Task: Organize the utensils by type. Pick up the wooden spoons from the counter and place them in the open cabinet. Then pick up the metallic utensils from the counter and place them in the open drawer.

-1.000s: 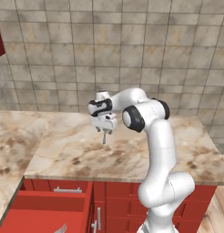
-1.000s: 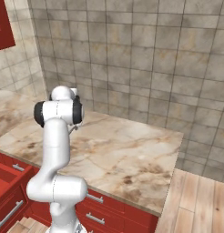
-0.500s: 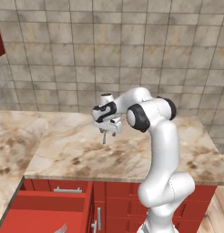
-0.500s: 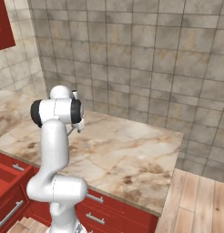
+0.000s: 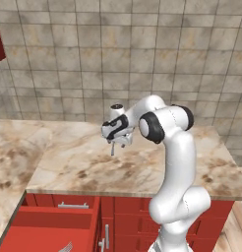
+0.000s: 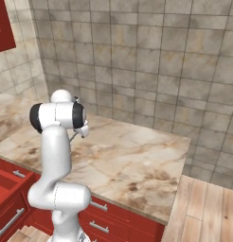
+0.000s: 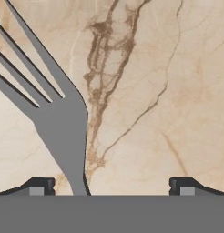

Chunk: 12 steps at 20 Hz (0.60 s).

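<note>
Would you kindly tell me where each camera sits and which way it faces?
Left base view: behind the arm's left, facing the counter and open drawer; arm, gripper show.
Right base view: behind its right, same counter; arm shows.
Hand view: on the hand, facing down at a fork; fingertips apart.

White arm (image 5: 174, 162) bent forward, wrist low, jaws spread wide

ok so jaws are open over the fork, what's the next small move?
Probably a small sideways shift to centre the handle before closing. In the hand view the gripper stands wide open over the counter, and the fork runs close to one fingertip, well off the middle. Closing now would likely push it or catch it skewed.
</note>
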Motion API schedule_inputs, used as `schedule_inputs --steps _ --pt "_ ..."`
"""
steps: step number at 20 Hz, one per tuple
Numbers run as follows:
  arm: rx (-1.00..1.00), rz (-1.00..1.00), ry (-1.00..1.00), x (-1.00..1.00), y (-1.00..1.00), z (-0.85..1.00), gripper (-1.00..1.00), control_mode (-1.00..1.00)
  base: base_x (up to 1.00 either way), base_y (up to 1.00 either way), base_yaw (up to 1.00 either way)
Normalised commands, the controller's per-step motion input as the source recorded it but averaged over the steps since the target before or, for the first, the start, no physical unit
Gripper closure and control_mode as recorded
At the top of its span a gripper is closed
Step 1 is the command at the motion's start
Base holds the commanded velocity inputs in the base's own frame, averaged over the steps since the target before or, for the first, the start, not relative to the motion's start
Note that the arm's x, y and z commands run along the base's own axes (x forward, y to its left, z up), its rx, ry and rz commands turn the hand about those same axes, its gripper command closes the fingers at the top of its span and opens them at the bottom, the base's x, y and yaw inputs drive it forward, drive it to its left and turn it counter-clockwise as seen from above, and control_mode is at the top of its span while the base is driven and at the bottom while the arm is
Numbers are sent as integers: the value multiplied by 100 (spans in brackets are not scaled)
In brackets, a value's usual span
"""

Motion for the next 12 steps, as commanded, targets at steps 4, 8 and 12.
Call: schedule_inputs --steps 4,8,12 --pt "5 11 -10 7 0 -2 -100 -100 0 0 0" --pt "9 9 -5 6 2 -6 -100 -100 0 0 0" --pt "8 4 -1 10 10 -6 -100 -100 0 0 0"
